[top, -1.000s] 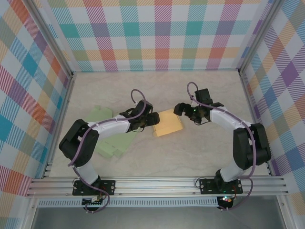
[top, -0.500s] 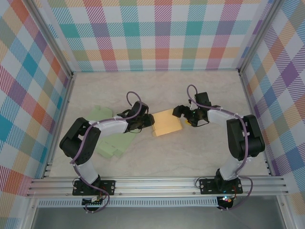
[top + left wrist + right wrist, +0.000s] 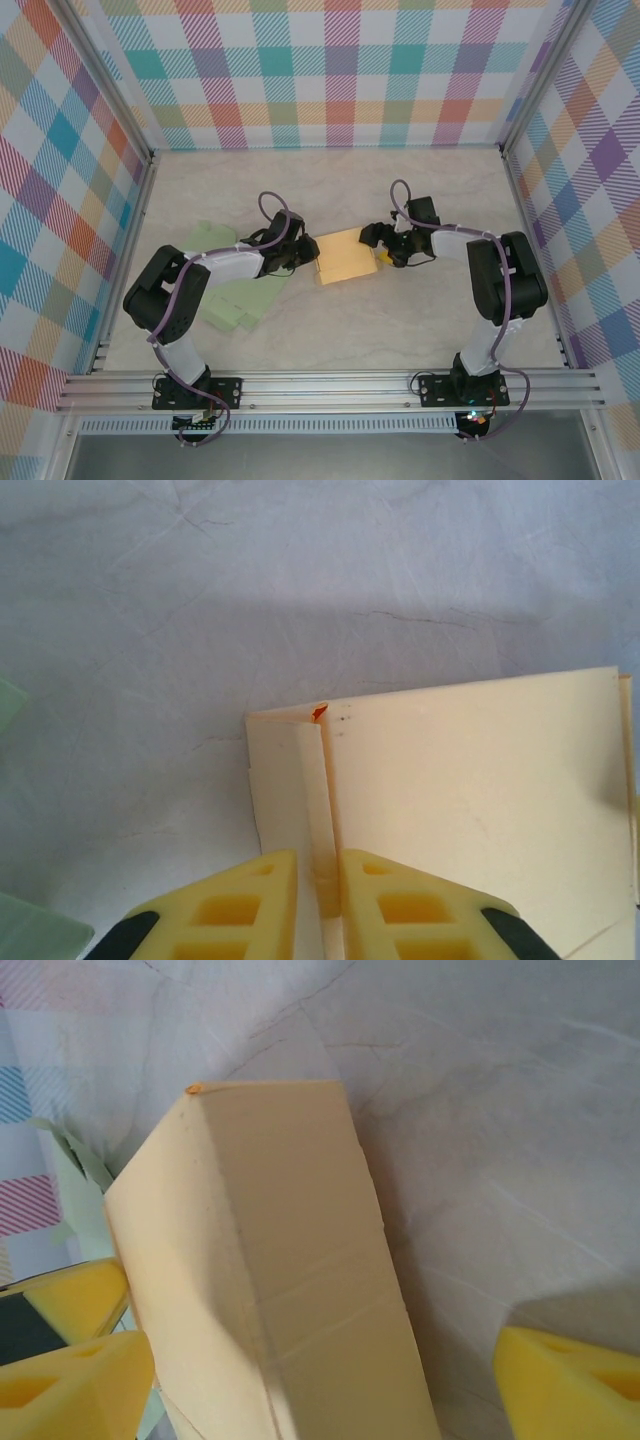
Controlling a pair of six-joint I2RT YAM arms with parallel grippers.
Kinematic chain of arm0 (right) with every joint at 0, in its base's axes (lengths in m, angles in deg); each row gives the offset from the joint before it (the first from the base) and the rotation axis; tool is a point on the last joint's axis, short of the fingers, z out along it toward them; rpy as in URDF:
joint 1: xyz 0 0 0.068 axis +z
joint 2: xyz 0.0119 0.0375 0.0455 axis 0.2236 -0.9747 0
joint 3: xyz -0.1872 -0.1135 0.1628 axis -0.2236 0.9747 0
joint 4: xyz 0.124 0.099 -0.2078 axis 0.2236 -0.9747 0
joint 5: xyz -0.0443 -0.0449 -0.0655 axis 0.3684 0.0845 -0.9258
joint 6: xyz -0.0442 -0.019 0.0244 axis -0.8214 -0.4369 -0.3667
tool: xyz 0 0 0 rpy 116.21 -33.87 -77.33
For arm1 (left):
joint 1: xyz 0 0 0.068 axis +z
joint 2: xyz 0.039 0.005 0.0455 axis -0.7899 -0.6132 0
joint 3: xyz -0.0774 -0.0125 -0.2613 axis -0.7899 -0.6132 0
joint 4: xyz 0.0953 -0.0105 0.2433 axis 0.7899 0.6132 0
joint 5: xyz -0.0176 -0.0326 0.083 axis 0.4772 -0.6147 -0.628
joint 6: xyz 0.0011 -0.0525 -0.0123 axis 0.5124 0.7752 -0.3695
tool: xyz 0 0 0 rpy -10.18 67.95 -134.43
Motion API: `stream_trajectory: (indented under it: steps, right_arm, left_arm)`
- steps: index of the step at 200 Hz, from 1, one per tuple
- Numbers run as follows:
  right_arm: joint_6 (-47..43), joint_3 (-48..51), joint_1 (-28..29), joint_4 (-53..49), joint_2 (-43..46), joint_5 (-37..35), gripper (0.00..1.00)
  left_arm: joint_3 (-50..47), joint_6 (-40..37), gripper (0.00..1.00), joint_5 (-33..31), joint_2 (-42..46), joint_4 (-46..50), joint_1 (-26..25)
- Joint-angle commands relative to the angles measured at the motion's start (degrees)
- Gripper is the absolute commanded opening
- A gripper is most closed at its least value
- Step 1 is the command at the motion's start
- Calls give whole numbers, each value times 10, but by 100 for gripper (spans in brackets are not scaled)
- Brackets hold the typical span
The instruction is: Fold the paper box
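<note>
The yellow paper box [image 3: 346, 257] lies mid-table, partly folded. My left gripper [image 3: 309, 251] sits at its left edge. In the left wrist view that gripper [image 3: 319, 880] is shut on a thin upright flap of the box [image 3: 470, 780], with both yellow fingers [image 3: 240, 905] pressed against the flap. My right gripper [image 3: 381, 240] is at the box's right edge. Seen from the right wrist, that gripper [image 3: 320, 1385] stands wide open around a raised side panel of the box [image 3: 290, 1260]. Its left finger [image 3: 75, 1380] is close to the panel and the other is well clear of it.
Flat pale green paper sheets [image 3: 228, 292] lie on the marble table left of the box, under the left arm. A green corner [image 3: 35, 932] shows near the left fingers. Checkered walls and metal posts [image 3: 130, 150] enclose the table.
The left gripper has closed on the box edge, and the box has shifted slightly left. The right gripper has come in lower against the box's right side.
</note>
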Motion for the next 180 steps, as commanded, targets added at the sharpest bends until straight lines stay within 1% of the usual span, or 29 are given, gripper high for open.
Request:
stream_trajectory:
  steps: [1, 38, 57, 77, 94, 122, 135, 143, 153, 168, 180]
  right_arm:
    - [13, 9, -1, 43, -20, 46, 86]
    - [27, 21, -1, 97, -25, 92, 80]
    - [40, 29, -1, 129, -32, 117, 75]
    - [46, 34, -1, 145, -33, 126, 66]
    - [52, 38, -1, 156, -30, 132, 65]
    - [58, 44, -1, 162, -20, 134, 55]
    - [60, 45, -1, 162, -17, 136, 50]
    - [62, 45, -1, 161, -16, 136, 46]
    - [66, 46, -1, 161, -15, 136, 45]
    - [70, 48, -1, 162, -16, 136, 40]
    - [74, 49, -2, 163, -17, 136, 39]
  left_arm:
    - [-17, 5, 16, 4, -15, 18, 12]
    - [-17, 6, 15, 8, -16, 14, 13]
    - [-18, 5, 15, 10, -17, 10, 13]
    - [-19, 6, 16, 12, -16, 9, 13]
    - [-20, 4, 16, 10, -10, 9, 13]
    - [-25, -5, 17, 5, 11, 9, 13]
    - [-28, -11, 19, 0, 25, 12, 13]
    - [-30, -15, 20, -4, 34, 15, 13]
    - [-34, -21, 23, -9, 46, 17, 14]
    - [-42, -31, 25, -21, 67, 21, 15]
    - [-51, -39, 29, -32, 90, 19, 14]
